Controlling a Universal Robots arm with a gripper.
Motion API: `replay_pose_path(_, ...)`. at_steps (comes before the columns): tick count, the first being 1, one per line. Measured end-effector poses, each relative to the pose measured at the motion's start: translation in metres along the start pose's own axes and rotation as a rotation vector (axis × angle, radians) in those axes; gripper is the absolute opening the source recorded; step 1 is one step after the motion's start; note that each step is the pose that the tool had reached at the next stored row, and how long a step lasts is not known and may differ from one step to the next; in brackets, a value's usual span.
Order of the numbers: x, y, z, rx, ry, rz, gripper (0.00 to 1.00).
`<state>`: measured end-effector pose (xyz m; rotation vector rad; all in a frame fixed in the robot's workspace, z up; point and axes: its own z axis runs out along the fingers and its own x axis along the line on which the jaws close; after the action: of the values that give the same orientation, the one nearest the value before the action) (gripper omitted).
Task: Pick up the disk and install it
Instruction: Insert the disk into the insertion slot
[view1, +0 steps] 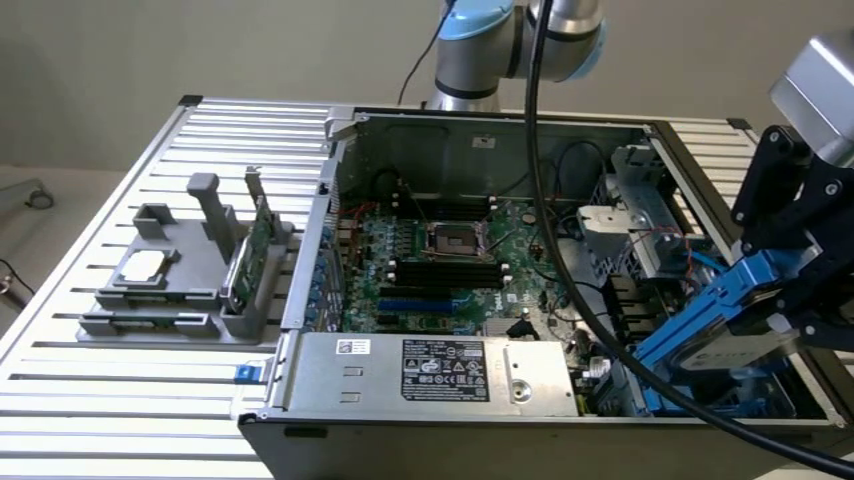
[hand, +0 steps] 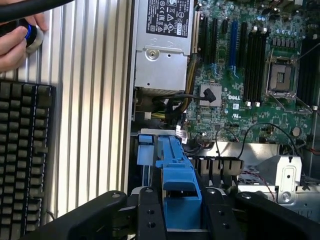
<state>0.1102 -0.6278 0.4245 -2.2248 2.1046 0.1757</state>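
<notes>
The disk (view1: 721, 325), a grey drive in blue plastic rails, hangs tilted over the drive bay in the open computer case's near corner, at the exterior view's right. My gripper (view1: 781, 300) is shut on it, its black fingers (hand: 150, 212) pressing either side of the blue rail (hand: 177, 172). The disk's lower end dips into the bay (hand: 150, 150) beside the power supply. In the wrist view my gripper (hand: 182, 210) looks down along the disk toward the motherboard.
The open case (view1: 487, 125) holds a motherboard (view1: 441, 260) and a silver power supply (view1: 427, 370). A thick black cable (view1: 561, 260) crosses it. A grey fixture (view1: 174, 290) with a chip and a green card stands at the exterior view's left. A keyboard (hand: 22, 150) and a hand (hand: 15, 45) lie beside the case.
</notes>
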Motion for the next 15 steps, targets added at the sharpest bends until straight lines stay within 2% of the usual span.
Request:
replay_pose_path(11,0.0026,-0.0002,0.0059,0.0002,-0.0041,0.0,0.33)
replay_pose_path(15,0.0037,-0.0002,0.0086,0.0004,-0.0073,0.0,0.33)
